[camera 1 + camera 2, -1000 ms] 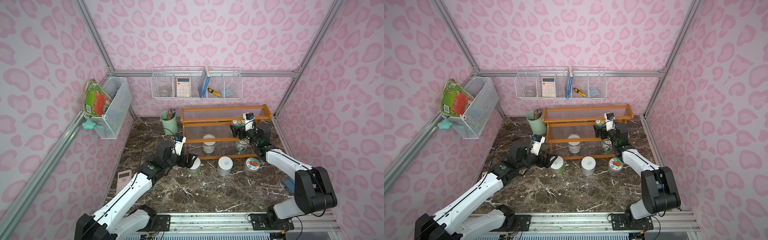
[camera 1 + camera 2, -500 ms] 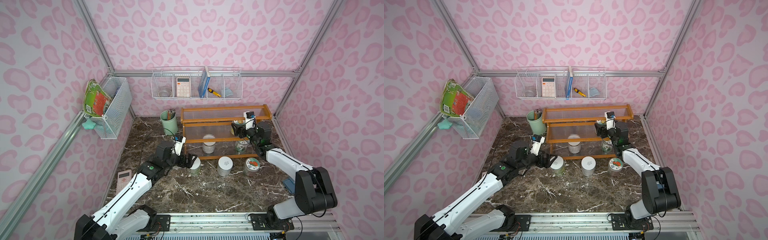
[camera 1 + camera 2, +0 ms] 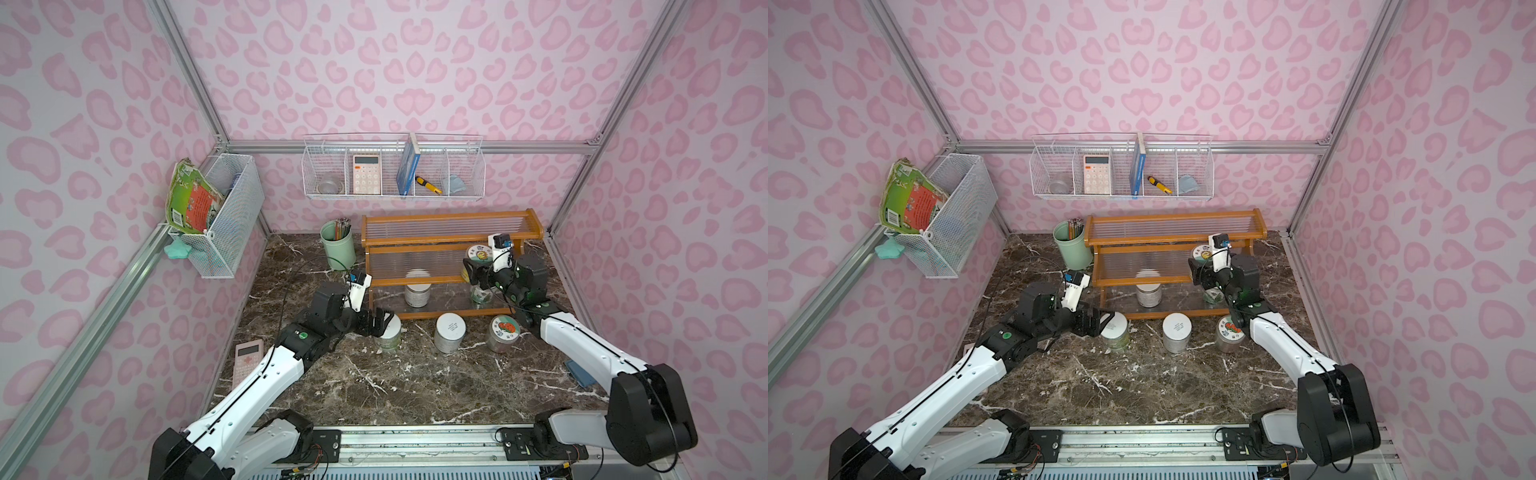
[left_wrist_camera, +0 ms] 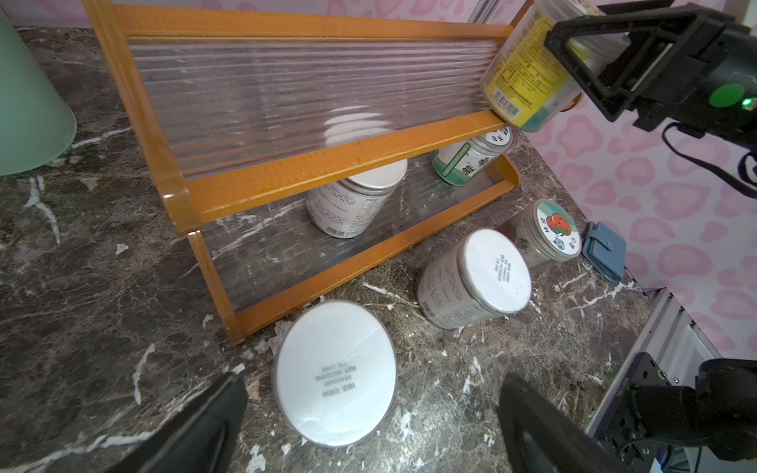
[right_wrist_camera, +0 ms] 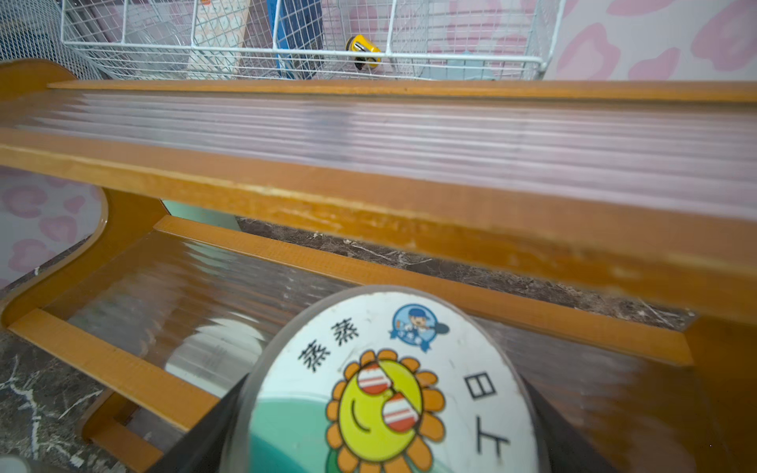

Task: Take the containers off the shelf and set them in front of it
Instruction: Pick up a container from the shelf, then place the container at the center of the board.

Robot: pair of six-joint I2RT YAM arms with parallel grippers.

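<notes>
The right end effector (image 3: 473, 269) is clenched on the sunflower-lid jar (image 5: 381, 393), a finger pressed to each side of it. The jar hangs tilted at the right end of the shelf (image 4: 266, 178), level with the middle tier; whether its base is clear of that tier's front rail I cannot tell.

The left end effector (image 3: 379, 323) is released, its fingers standing apart on either side of the left white-lid jar (image 4: 334, 368); that jar stands on the table (image 3: 415, 382) just before the shelf's left front corner. Further along the shelf's front stand the middle white-lid jar (image 3: 449, 332) and the fruit-lid jar (image 3: 503, 330), near each other but apart; so three of the six look delivered.

On the lowest tier stand the shelved white-lid jar (image 3: 417, 291) and, toward the right, the green-label jar (image 4: 463, 161); the top tier shows nothing on it.

By my reckoning the task is about half done. A fourth jar is in hand and needs only carrying down to the table; two more are left on the bottom tier, which lies under the middle one and will probably call for a low, level reach.
</notes>
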